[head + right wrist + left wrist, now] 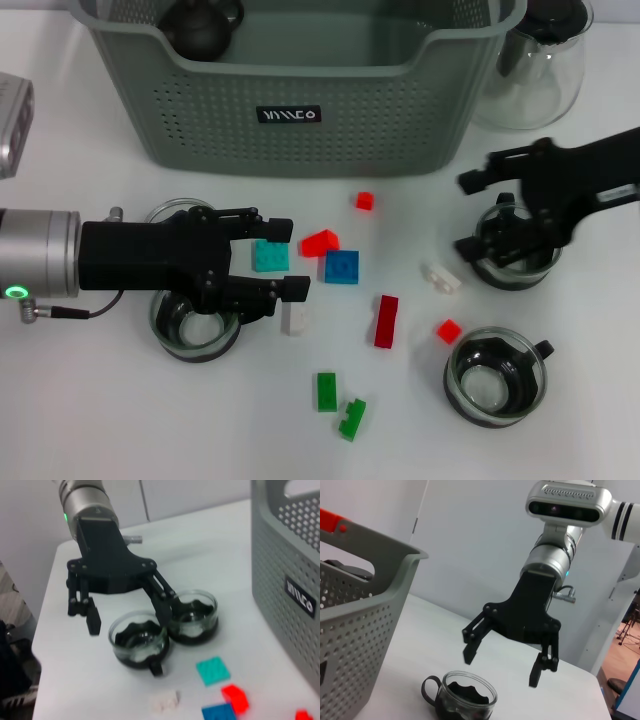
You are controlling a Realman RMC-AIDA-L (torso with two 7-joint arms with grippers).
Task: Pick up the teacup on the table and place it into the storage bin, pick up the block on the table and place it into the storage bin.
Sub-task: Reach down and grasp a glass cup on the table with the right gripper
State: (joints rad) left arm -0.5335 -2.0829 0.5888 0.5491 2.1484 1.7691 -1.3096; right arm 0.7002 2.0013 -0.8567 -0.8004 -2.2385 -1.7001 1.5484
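The grey-green storage bin (300,110) stands at the back, with a dark teacup (200,25) inside its left end. My left gripper (292,258) is open, its fingers on either side of a teal block (270,256), and its arm passes over two teacups (195,328) (178,212). The right wrist view shows this left gripper (129,623) open above those cups (140,640). My right gripper (467,215) is open over another teacup (515,250). The left wrist view shows the right gripper (501,669) open above that cup (465,700).
A fourth teacup (495,375) stands at the front right. Loose blocks lie mid-table: red (320,242), blue (341,267), white (294,317), a long red one (386,321), green (326,391). A clear glass teapot (540,60) stands right of the bin.
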